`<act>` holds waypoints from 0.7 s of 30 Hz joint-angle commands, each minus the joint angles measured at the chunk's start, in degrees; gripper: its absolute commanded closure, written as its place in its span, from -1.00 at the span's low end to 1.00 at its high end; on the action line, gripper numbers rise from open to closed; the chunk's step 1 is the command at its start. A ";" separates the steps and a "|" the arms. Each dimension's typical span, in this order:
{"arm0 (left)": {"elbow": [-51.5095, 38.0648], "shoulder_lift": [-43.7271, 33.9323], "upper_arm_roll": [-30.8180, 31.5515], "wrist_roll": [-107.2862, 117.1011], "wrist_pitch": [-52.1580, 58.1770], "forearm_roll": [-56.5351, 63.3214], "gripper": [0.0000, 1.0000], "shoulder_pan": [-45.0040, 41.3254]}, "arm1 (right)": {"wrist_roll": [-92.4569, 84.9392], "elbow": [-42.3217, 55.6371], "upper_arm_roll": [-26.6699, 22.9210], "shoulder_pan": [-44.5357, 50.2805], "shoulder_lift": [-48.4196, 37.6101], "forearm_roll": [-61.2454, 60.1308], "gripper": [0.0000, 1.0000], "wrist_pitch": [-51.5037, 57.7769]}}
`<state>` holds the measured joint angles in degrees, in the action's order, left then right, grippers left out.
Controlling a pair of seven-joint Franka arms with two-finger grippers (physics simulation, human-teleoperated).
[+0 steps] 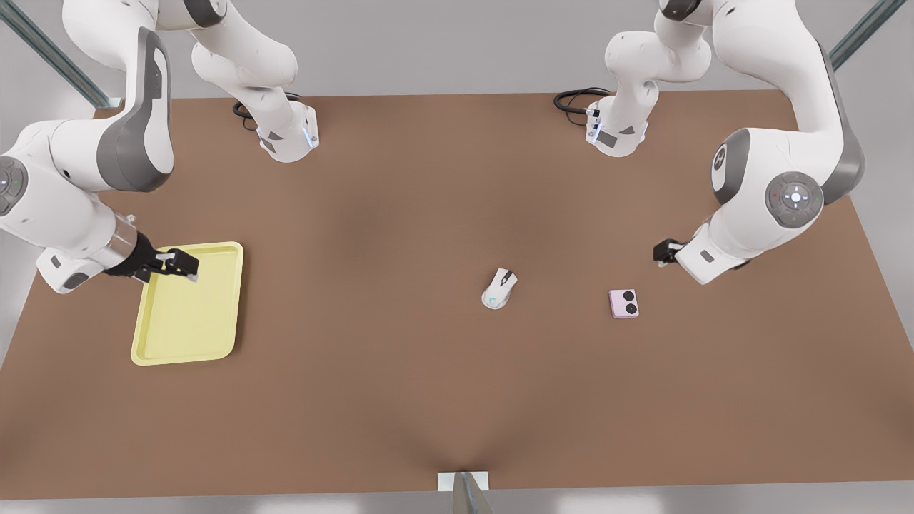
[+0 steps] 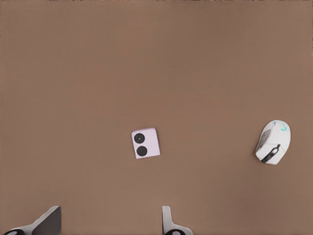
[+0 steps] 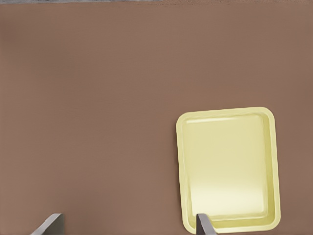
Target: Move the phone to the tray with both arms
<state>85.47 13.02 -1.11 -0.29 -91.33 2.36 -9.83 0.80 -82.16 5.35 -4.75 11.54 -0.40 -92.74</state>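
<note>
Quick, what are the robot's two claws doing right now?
Left gripper: open, holding nothing, near the phone.
Right gripper: open, holding nothing, above the tray.

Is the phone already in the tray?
No, the phone lies on the table beside the computer mouse, far from the empty tray.

Pale pink phone (image 1: pixel 623 303) lying flat on the brown table (image 1: pixel 400 214), two black circles up, at the front view's right. Yellow tray (image 1: pixel 187 335), rimmed, well apart at the left.
</note>
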 commanded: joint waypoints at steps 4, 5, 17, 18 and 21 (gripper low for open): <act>5.13 7.46 0.06 0.11 -8.58 0.10 -1.00 0.86 | 0.25 0.33 0.01 0.36 -0.03 -0.04 -1.00 -1.31; 10.94 8.42 0.06 2.05 -17.38 -0.07 -1.00 0.86 | 0.16 0.33 0.10 0.36 -0.03 -0.13 -1.00 -1.39; 22.37 17.12 0.06 5.04 -40.15 -3.41 -1.00 3.59 | 0.16 0.42 0.01 0.36 0.15 -0.12 -1.00 -1.39; 21.84 17.47 0.06 5.30 -40.94 -3.59 -1.00 3.59 | 0.16 0.42 0.10 0.36 0.15 -0.04 -1.00 -1.39; 21.84 18.71 0.15 5.65 -42.79 -3.68 -1.00 3.59 | 0.16 0.42 0.01 0.27 0.23 -0.04 -1.00 -1.39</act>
<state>107.43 31.52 -0.99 2.92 -128.96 -1.17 -6.25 0.95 -81.77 5.36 -4.46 11.76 -0.42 -94.11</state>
